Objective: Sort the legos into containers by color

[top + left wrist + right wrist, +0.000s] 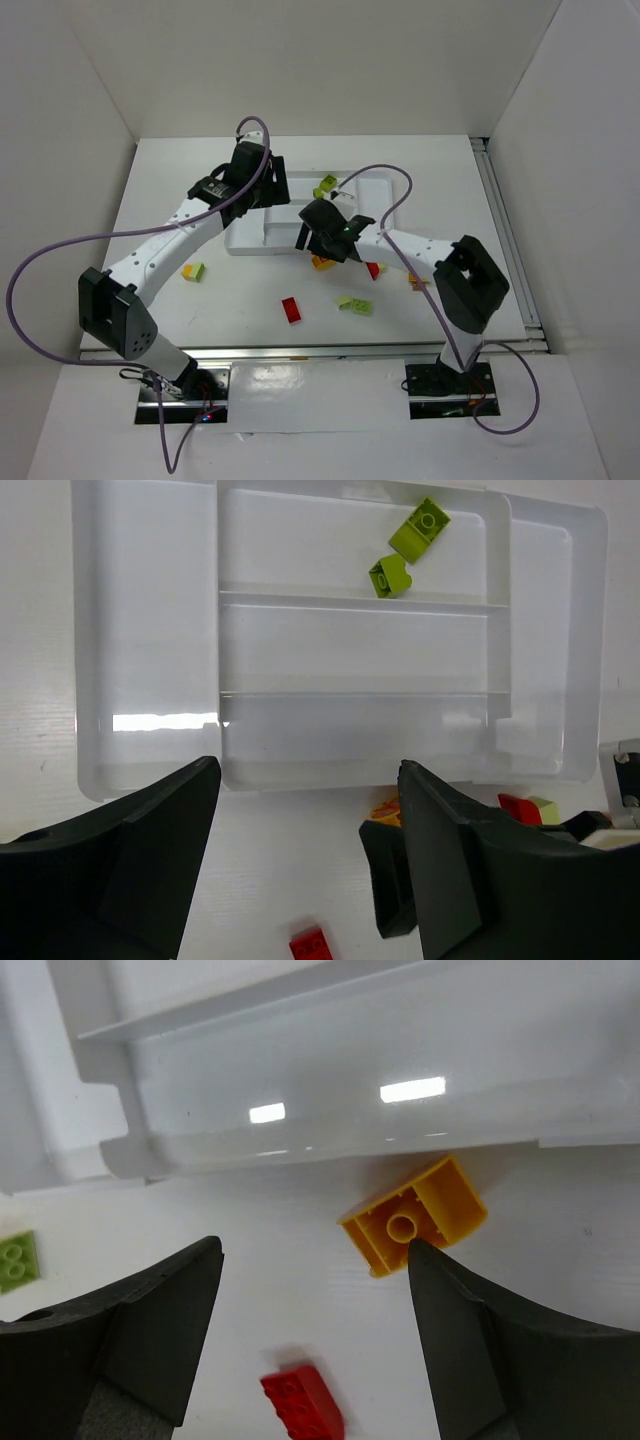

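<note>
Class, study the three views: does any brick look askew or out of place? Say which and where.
The orange brick lies tipped over on the table just outside the tray, its hollow underside facing the right wrist camera. Nothing looks damaged.

A white bench stands enclosed by plain white walls. A metal rail runs along its right edge, and another strip along the near edge.

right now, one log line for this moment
left pincer open at tray edge | right pincer open above orange lego beside tray | two green legos in tray
</note>
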`<state>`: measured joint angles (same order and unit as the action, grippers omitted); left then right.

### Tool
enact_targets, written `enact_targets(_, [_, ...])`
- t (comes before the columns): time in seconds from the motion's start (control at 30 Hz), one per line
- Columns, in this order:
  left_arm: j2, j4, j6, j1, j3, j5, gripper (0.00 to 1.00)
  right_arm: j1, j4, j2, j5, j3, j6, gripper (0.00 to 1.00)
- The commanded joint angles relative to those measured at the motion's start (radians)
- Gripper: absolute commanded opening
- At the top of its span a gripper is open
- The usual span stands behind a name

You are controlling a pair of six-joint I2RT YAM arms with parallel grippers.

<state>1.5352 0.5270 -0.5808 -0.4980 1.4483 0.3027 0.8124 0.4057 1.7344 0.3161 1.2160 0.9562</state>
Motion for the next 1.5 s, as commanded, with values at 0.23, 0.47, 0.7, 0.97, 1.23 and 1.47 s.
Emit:
enact_targets(0.23, [-0.024, -0.012, 0.002, 0.001, -0.005, 0.006, 0.83, 0.048, 0.383, 0.209, 0.281, 0.211, 0.203, 0.82])
enact_targets(0.47, [-0.015, -0.012, 0.002, 0.001, -0.005, -0.013, 0.83, 0.057, 0.313, 0.05, 0.281, 0.054, 0.146, 0.82])
enact_targets(0.7, [0.012, -0.012, 0.002, 0.001, -0.005, -0.034, 0.83, 0.067, 0.217, -0.05, 0.258, -0.041, 0.006, 0.8])
enact_targets(0.97, [0.022, -0.012, 0.002, 0.001, 0.004, -0.043, 0.83, 0.09, 0.188, -0.13, 0.253, -0.052, -0.133, 0.83])
enact_targets(1.23, [0.04, -0.012, 0.002, -0.008, 0.014, -0.053, 0.83, 0.048, 0.093, -0.157, 0.084, -0.171, -0.253, 0.89])
enact_targets(1.47, [0.04, -0.002, 0.002, -0.008, 0.004, -0.062, 0.83, 0.039, 0.154, -0.056, 0.12, -0.096, -0.431, 1.0])
